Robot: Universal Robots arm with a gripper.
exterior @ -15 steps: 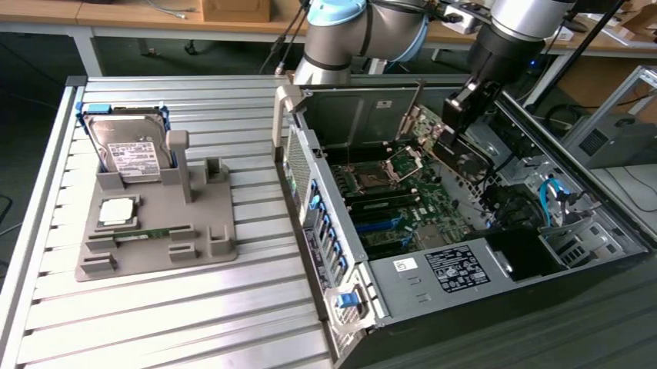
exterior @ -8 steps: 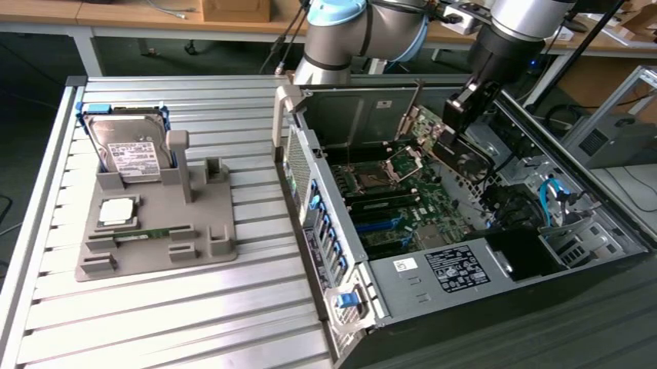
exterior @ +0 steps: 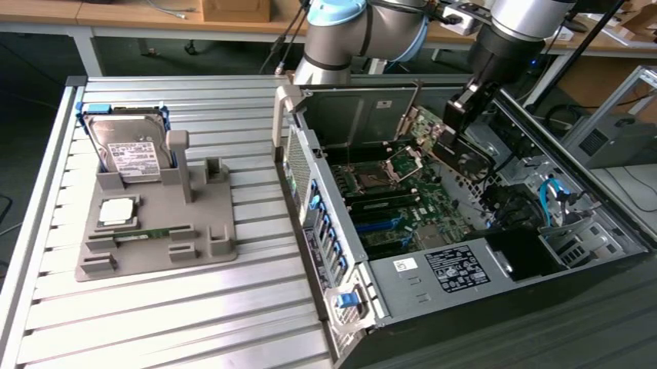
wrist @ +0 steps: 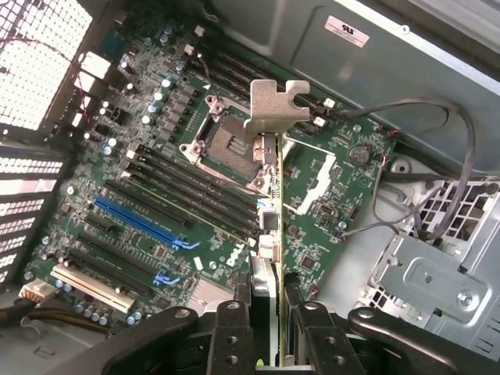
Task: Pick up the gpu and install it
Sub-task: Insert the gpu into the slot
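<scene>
My gripper (exterior: 459,117) hangs inside the open computer case (exterior: 339,300) and is shut on the gpu (exterior: 454,154), which is held on edge above the motherboard (exterior: 395,207). In the wrist view the gpu (wrist: 271,226) appears as a thin edge running away from the gripper (wrist: 271,332), clamped between the two black fingers (wrist: 232,332). Its silver bracket (wrist: 275,105) is at the end away from the fingers, over the CPU socket (wrist: 226,141). The card hangs clear of the board, beside the long black slots and the blue slot (wrist: 141,223).
A grey fixture (exterior: 154,231) on the slatted metal table (exterior: 154,307) carries a silver hard drive (exterior: 128,150), a processor (exterior: 118,211) and a green memory stick (exterior: 149,233). Cables (wrist: 437,117) and a metal drive cage (wrist: 437,273) crowd the case beside the board.
</scene>
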